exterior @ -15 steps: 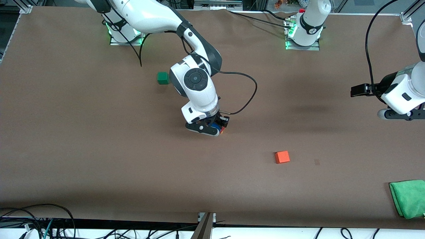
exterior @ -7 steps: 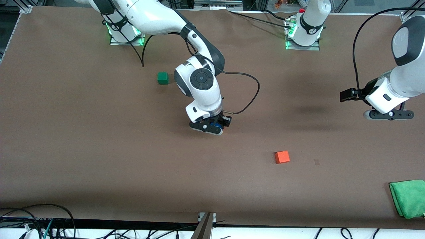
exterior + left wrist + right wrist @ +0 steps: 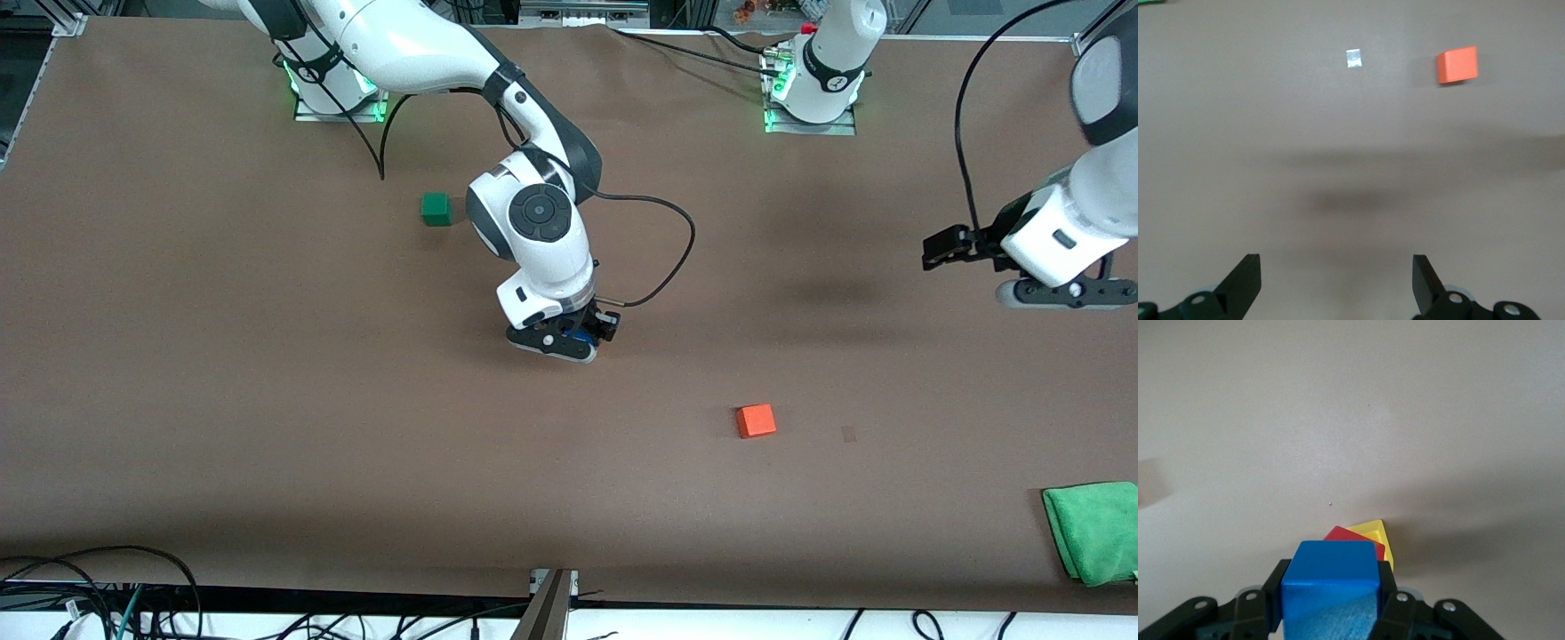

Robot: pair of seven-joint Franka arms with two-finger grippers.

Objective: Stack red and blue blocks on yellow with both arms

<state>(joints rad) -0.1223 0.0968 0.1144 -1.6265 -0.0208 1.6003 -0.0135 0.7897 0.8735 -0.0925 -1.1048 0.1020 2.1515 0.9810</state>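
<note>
The green cloth (image 3: 1092,531) lies nearest the front camera, at the left arm's end of the table (image 3: 267,427), with the orange cube (image 3: 756,420) farther back, toward the middle. From that orange cube, the stack sits farther from the camera and toward the right arm's end. There the right gripper (image 3: 582,342) is clamped on the blue block (image 3: 582,339), which shows in the front view only as a sliver between the black fingers.

The right wrist view fills in what the front camera misses: the blue block (image 3: 1330,587) held square between the pads, directly above the red block (image 3: 1355,541), which rests on the yellow block (image 3: 1373,535). All three are cubes with no long axis. The two lower ones appear turned corner-on to the blue one, though little of them shows. Whether blue already touches red cannot be told.

The green cube (image 3: 436,209) sits farthest from the camera, toward the right arm's base.

The right arm holds the pose it had half a second ago, and the cubes on the table have not shifted. The left gripper (image 3: 947,247) has swung back toward its own end of the table and hangs over bare table with jaws spread wide. The left wrist view shows the orange cube (image 3: 1457,65) and a small pale mark (image 3: 1353,58) beside it.
</note>
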